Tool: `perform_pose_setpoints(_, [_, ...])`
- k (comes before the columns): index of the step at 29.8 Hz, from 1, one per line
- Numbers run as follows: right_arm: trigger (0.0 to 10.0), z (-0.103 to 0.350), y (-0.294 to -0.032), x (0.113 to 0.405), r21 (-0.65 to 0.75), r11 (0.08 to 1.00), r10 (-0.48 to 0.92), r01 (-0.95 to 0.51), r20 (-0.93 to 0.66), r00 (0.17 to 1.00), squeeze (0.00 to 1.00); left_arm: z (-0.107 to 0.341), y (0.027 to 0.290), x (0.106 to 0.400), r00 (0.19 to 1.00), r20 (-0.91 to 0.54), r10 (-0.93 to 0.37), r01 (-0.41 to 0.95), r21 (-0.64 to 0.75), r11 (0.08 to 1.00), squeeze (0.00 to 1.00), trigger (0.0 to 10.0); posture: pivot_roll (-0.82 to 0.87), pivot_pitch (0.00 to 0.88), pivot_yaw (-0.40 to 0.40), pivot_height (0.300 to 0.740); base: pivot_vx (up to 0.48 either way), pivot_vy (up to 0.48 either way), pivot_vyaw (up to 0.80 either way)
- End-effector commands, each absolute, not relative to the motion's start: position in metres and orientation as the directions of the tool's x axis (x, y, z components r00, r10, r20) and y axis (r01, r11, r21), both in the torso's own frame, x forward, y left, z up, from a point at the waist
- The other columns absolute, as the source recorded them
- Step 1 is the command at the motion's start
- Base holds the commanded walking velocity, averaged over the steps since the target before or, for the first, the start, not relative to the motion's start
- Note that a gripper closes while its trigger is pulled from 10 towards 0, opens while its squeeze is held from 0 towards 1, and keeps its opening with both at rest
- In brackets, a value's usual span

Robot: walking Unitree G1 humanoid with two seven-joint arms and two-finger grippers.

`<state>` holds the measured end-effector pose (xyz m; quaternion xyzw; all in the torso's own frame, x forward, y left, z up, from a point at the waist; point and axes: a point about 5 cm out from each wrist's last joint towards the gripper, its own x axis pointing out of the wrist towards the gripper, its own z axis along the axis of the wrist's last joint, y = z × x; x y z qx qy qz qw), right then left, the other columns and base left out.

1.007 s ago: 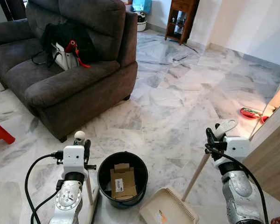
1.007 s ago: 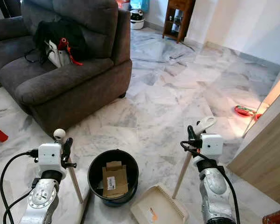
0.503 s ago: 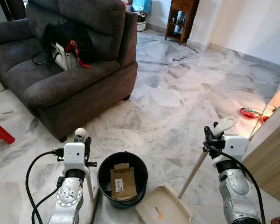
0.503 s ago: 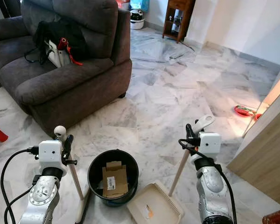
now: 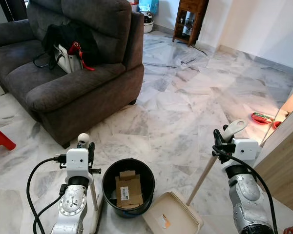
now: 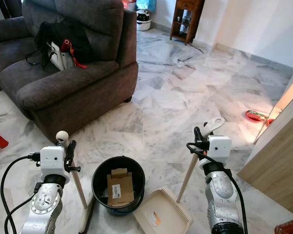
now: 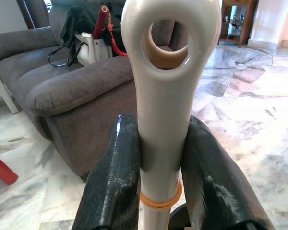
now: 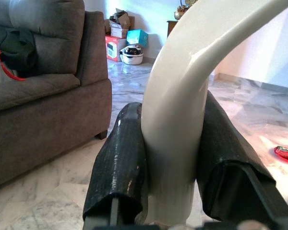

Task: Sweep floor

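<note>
My left gripper (image 5: 91,152) is shut on the cream broom handle (image 7: 163,96) just below its ringed top, and the stick runs down to the floor beside a black bucket (image 5: 108,176). Flattened cardboard pieces (image 5: 129,190) lie in the bucket. My right gripper (image 5: 218,146) is shut on the curved top of the dustpan handle (image 8: 175,96). From there the wooden shaft (image 5: 203,176) slants down to the cream dustpan (image 5: 173,217), which rests on the marble floor just right of the bucket, with a small orange-marked scrap (image 5: 161,222) on it.
A grey sofa (image 5: 78,83) with a black bag (image 5: 68,41) stands at the left rear. A red stool leg (image 5: 1,139) shows at the left edge. A wooden cabinet side (image 5: 285,165) rises close on the right, with a red object (image 5: 261,117) on the floor beyond it.
The dustpan has slid a little leftward, toward the bucket, and the right gripper with its handle has shifted slightly. The left arm and broom have hardly moved.
</note>
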<state>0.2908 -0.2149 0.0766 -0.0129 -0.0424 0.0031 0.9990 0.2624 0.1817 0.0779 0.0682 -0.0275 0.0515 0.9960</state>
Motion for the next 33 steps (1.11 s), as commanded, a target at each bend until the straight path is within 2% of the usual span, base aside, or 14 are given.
perform_pose_setpoints(1, [10.0, 0.0838, -0.2214, 0.2934, -0.029, 1.000, -0.005, 0.009, 0.114, 0.994, 0.00, 0.0812, 0.1795, 0.2648, 0.992, 0.083, 0.096, -0.107, 0.134, 0.985, 0.00, 10.0, 0.00, 0.000, -0.058, 0.740, 0.000, 0.000, 0.00])
perform_pose_setpoints(24, [10.0, 0.0900, -0.2247, 0.2977, -0.041, 0.999, 0.003, 0.003, 0.127, 0.992, 0.00, 0.0806, 0.1750, 0.2662, 0.992, 0.079, 0.100, -0.109, 0.120, 0.987, 0.00, 10.0, -0.02, 0.000, -0.062, 0.740, -0.232, 0.000, 0.00])
perform_pose_setpoints(33, [10.0, 0.0909, -0.2232, 0.2989, -0.037, 0.999, 0.006, -0.002, 0.130, 0.991, 0.00, 0.0806, 0.1756, 0.2667, 0.992, 0.079, 0.103, -0.112, 0.121, 0.986, 0.00, 10.0, -0.02, 0.000, -0.061, 0.740, -0.080, 0.000, 0.00])
